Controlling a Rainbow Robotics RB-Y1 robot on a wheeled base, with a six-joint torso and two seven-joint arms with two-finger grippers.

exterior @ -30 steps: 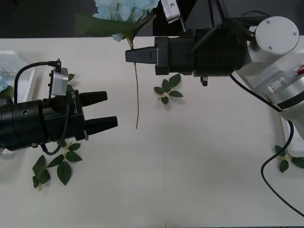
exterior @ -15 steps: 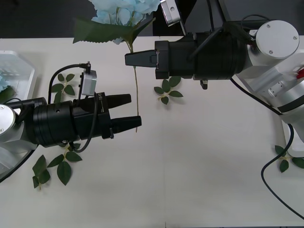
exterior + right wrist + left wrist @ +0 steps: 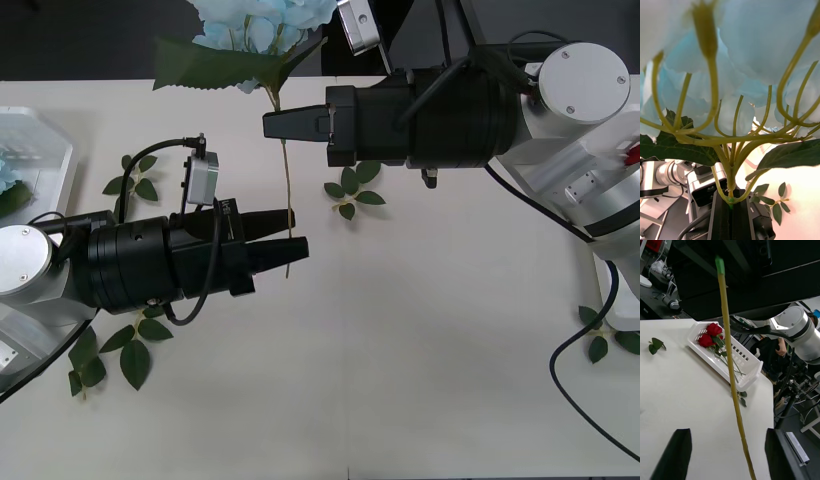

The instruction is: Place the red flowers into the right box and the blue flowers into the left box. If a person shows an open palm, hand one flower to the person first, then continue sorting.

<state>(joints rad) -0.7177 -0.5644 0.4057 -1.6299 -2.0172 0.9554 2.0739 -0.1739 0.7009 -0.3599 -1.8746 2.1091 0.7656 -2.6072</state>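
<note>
Overhead, right end effector (image 3: 268,124) gripping blue flower (image 3: 262,22), left end effector (image 3: 298,241) flanking stem (image 3: 288,190)

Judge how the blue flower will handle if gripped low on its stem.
Likely top-heavy: the blue flower carries a broad head on a thin stem. Gripped low by the left tool, it may flop once the right tool releases.

Legible text: single marking, "100mm", white print on black housing (image 3: 696,234) at edge of right wrist view; characters partly cut off, reading uncertain. Front view: small light marks on black arm body (image 3: 225,207) near left end effector (image 3: 285,236), too small to read. No other labels, brands, numbers or signs legible.
</note>
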